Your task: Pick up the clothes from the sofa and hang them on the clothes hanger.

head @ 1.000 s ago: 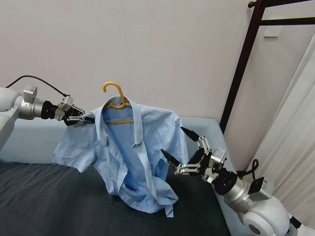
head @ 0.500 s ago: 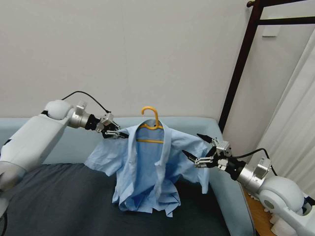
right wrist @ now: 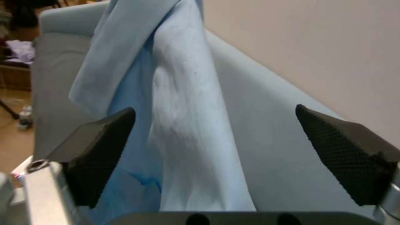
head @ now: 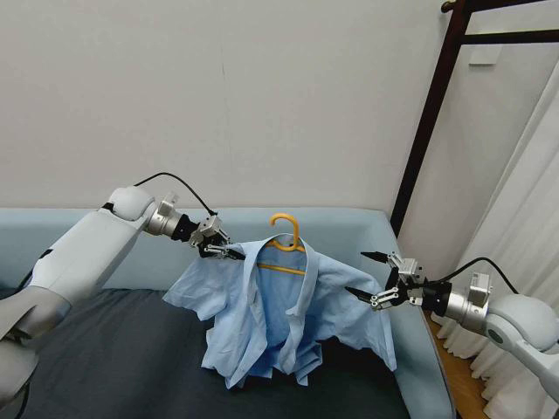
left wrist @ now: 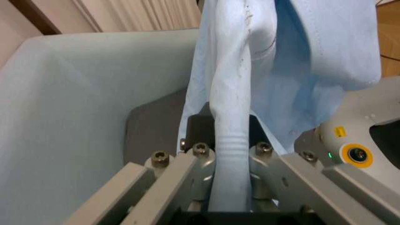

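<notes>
Two arms up in head view: I see left gripper (head: pixel 229 253), jaws clamped on shirt (head: pixel 279 323) shoulder, shirt on hanger (head: pixel 284 231) over sofa (head: pixel 87 349). Right gripper (head: pixel 371 279), jaws wide, beside sleeve. Left wrist: jaws pinching fabric fold. Right wrist: jaws spread, holding nothing, shirt ahead.

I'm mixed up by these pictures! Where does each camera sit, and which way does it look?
Head view: on the robot's head, facing forward and down at the sofa; both arms show, left gripper shut on the shirt, right gripper open near it.
Left wrist view: on the left wrist, looking along its fingers at the pinched shirt.
Right wrist view: on the right wrist, looking between its open pads at the shirt.
Shared: all show shirt and sofa.
</notes>
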